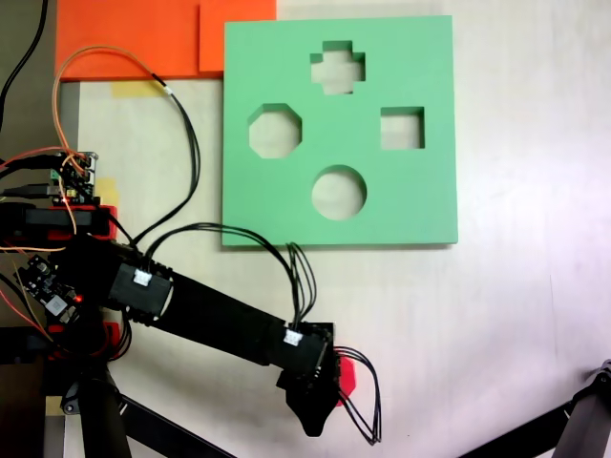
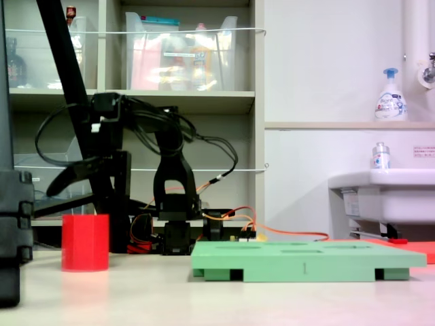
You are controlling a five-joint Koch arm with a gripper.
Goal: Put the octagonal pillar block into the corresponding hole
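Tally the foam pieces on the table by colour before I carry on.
Red: 1, the octagonal pillar block, mostly hidden under the tool in the first exterior view.
Green: 1, the board with four cutouts.
Orange: 2, overlapping sheets at the first exterior view's top left.
Total: 4

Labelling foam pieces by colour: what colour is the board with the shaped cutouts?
Green, seen best from above in the first exterior view: the board.
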